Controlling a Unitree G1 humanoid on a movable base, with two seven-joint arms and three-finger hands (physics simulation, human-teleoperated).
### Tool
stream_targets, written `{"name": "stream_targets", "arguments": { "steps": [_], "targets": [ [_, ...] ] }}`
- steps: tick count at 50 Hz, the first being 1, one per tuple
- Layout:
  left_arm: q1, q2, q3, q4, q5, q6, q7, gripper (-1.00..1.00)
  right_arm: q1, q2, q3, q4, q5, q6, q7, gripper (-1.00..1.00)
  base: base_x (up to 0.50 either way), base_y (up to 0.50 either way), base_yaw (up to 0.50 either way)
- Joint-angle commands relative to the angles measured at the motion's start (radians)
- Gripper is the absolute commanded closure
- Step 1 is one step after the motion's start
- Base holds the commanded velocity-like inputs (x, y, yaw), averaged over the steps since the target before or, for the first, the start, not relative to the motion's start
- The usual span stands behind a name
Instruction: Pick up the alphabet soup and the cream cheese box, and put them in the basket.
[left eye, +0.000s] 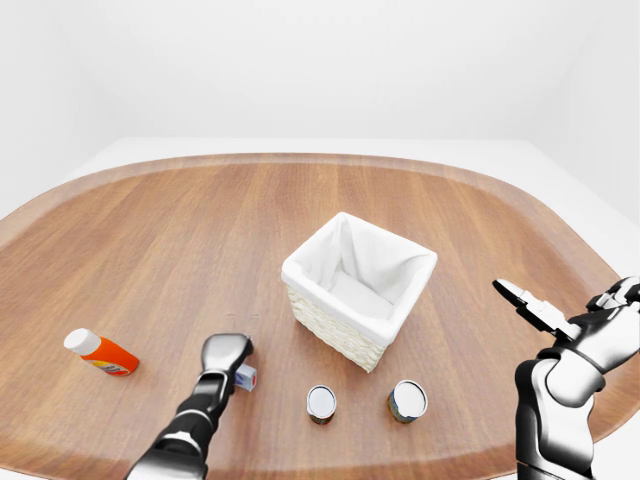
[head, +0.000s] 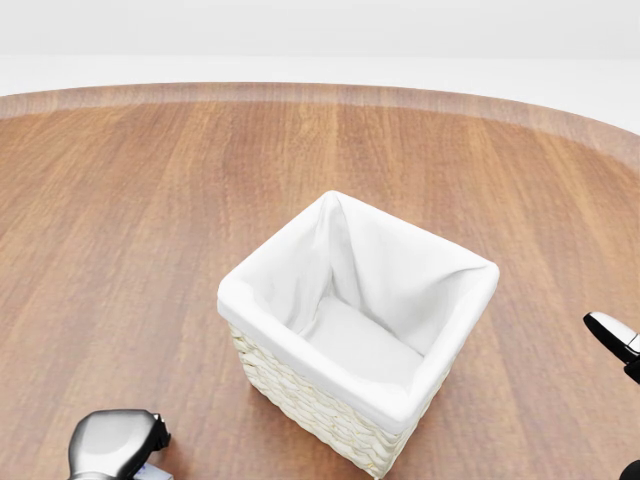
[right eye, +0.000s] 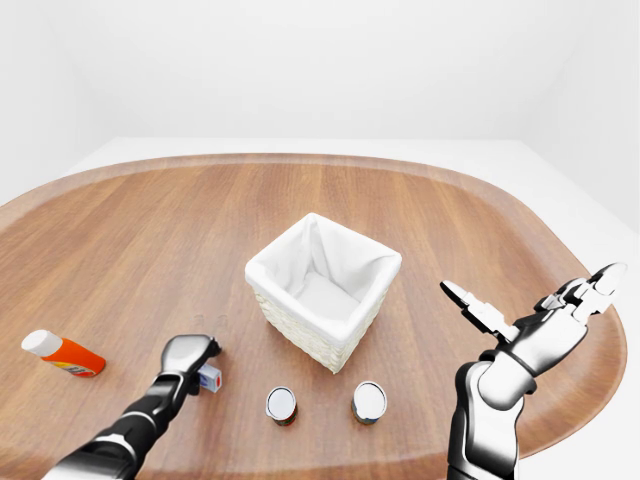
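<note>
The white-lined wicker basket (left eye: 360, 290) stands mid-table. Below it lie two small cans, both light-topped (left eye: 321, 403); I cannot tell which is the alphabet soup. The small cream cheese box (left eye: 246, 377) lies on the table at the lower left. My left hand (left eye: 227, 352) rests palm down on it with fingers curled over it, and only the box's right end shows. My right hand (right eye: 530, 320) hovers at the right, fingers spread and holding nothing, well apart from both cans.
An orange bottle with a white cap (left eye: 100, 352) lies at the far left of the round wooden table (left eye: 200, 240). The table's lower edge runs just below the cans. In the head view only the basket (head: 355, 330), a bit of the cream cheese box and both hands' tips show.
</note>
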Motion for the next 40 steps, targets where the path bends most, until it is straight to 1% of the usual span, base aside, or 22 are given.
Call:
{"name": "stream_targets", "arguments": {
  "steps": [1,4,7,9,10,18,19,20,23,27,28,29,32,33,35,36,37,38,39,40],
  "targets": [
    [0.140,0.030,0.003,-0.029,0.030,0.000,0.000,1.00,0.000,0.000,0.001,0.001,-0.001,0.000,0.000,-1.00,0.00,0.00,0.00],
    [0.153,0.034,0.006,-0.062,0.030,0.000,0.000,1.00,-0.002,-0.001,0.001,0.006,-0.001,0.000,0.000,-1.00,0.00,0.00,0.00],
    [0.189,0.045,0.019,-0.151,0.026,0.000,0.000,1.00,-0.002,-0.002,0.002,0.005,-0.003,0.000,0.000,-1.00,0.00,0.00,0.00],
    [0.199,0.038,0.032,-0.186,0.035,0.004,0.000,1.00,-0.002,-0.002,0.002,0.008,-0.004,0.000,0.000,-1.00,0.00,0.00,0.00],
    [0.209,0.046,0.035,-0.209,0.029,0.000,0.000,1.00,-0.002,-0.002,0.002,0.006,-0.004,0.000,0.000,-1.00,0.00,0.00,0.00],
    [0.263,0.050,0.060,-0.332,0.044,0.000,0.000,1.00,-0.002,-0.001,0.002,0.009,-0.006,0.000,0.000,-1.00,0.00,0.00,0.00],
    [0.275,0.050,0.067,-0.364,0.046,0.009,0.000,1.00,0.000,-0.001,0.002,0.006,-0.006,0.000,0.000,-1.00,0.00,0.00,0.00],
    [0.284,0.051,0.070,-0.385,0.048,0.006,0.000,1.00,-0.002,-0.001,0.002,0.011,-0.006,0.000,0.000,-1.00,0.00,0.00,0.00],
    [0.323,0.052,0.082,-0.471,0.062,0.014,0.000,1.00,-0.002,-0.002,0.002,0.014,-0.007,0.000,0.000,-1.00,0.00,0.00,0.00],
    [0.356,0.049,0.101,-0.546,0.076,0.016,0.000,1.00,-0.003,-0.002,0.002,0.009,-0.008,0.003,0.000,-1.00,0.00,0.00,0.00],
    [0.361,0.046,0.108,-0.561,0.079,0.025,0.000,1.00,-0.004,-0.003,0.002,0.017,-0.008,0.000,0.000,-1.00,0.00,0.00,0.00],
    [0.368,0.045,0.112,-0.581,0.082,0.028,0.000,1.00,-0.005,-0.004,0.002,0.017,-0.008,0.000,0.000,-1.00,0.00,0.00,0.00],
    [0.368,0.042,0.121,-0.589,0.085,0.024,0.000,1.00,-0.004,-0.004,0.001,0.010,-0.008,0.006,0.000,-1.00,0.00,0.00,0.00],
    [0.364,0.036,0.127,-0.593,0.089,0.047,0.000,1.00,-0.005,-0.004,0.001,0.018,-0.008,0.000,0.000,-1.00,0.00,0.00,0.00],
    [0.370,0.034,0.124,-0.611,0.093,0.039,0.000,1.00,-0.006,-0.006,0.001,0.022,-0.009,0.000,0.000,-1.00,0.00,0.00,0.00],
    [0.369,0.032,0.124,-0.614,0.096,0.042,0.000,1.00,-0.008,-0.006,0.001,0.028,-0.009,0.000,0.000,-1.00,0.00,0.00,0.00],
    [0.359,0.029,0.127,-0.604,0.097,0.051,0.000,1.00,-0.007,-0.007,0.001,0.025,-0.009,0.000,0.000,-1.00,0.00,0.00,0.00],
    [0.362,0.027,0.127,-0.609,0.098,0.055,0.000,1.00,-0.009,-0.007,0.002,0.031,-0.010,0.000,0.000,-1.00,0.00,0.00,0.00],
    [0.360,0.028,0.130,-0.623,0.092,0.045,0.000,1.00,-0.007,-0.007,0.002,0.022,-0.010,0.000,0.000,-1.00,0.00,0.00,0.00],
    [0.366,0.025,0.135,-0.638,0.091,0.059,0.000,1.00,-0.005,-0.007,0.002,0.015,-0.010,0.006,0.000,-1.00,0.00,0.00,0.00]
  ]
}}
